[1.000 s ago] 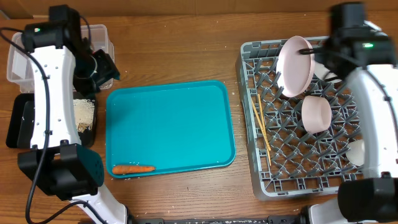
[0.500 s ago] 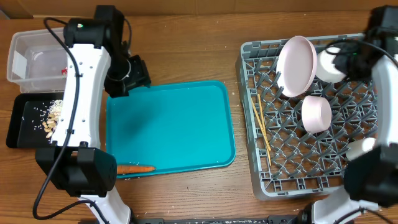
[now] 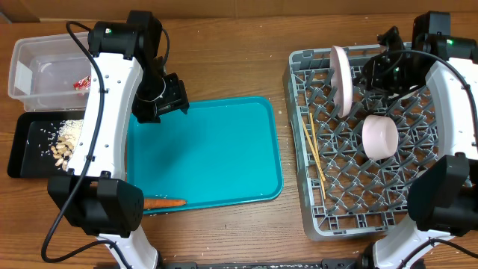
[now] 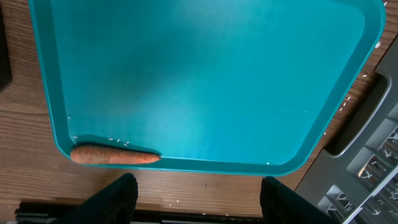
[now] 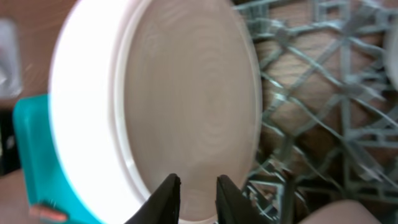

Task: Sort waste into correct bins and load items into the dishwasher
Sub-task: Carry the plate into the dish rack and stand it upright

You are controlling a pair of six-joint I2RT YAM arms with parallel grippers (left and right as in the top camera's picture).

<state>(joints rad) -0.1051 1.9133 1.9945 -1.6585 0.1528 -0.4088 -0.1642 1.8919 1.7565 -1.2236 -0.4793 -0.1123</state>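
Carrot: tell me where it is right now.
In the overhead view the carrot lies inside the teal tray at its bottom-left corner, along the front rim, on the side away from the dish rack.

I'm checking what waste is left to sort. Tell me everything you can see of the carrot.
The carrot is small, slender and orange. It looks whole, with a slightly rough skin, thick at one end and tapering to a point at the other. It lies flat inside the teal tray, along the near rim toward the robot's left corner and pressed against the raised edge. A few pale crumbs lie on the tray beside it. The left claw hangs open above, apart from it.
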